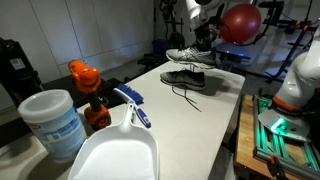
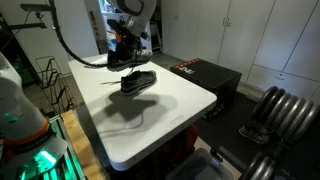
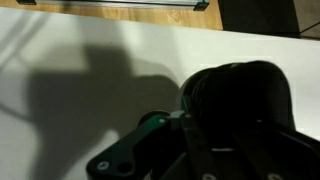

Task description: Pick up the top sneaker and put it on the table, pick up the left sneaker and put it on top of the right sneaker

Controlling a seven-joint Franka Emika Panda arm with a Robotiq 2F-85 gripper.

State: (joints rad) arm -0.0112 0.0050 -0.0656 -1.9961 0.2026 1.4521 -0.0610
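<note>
A grey sneaker with a white sole (image 1: 190, 54) hangs in my gripper (image 1: 203, 40) at the far end of the white table (image 1: 215, 120). It is held just above a black sneaker (image 1: 183, 77) that lies on the table with its laces spread out. In an exterior view the gripper (image 2: 126, 45) is over the black sneaker (image 2: 138, 82), which casts a shadow on the table (image 2: 170, 120). In the wrist view a dark sneaker (image 3: 240, 100) fills the space at the jaws (image 3: 190, 130), which are shut on it. A third sneaker is on the floor near the weights.
At the near end of the table stand an orange tool (image 1: 85, 80), a white tub (image 1: 55, 120) and a white dustpan with a blue brush (image 1: 115, 150). A red ball (image 1: 240, 22) is behind the table. A black case (image 2: 200, 72) and weights (image 2: 275, 110) are beside it.
</note>
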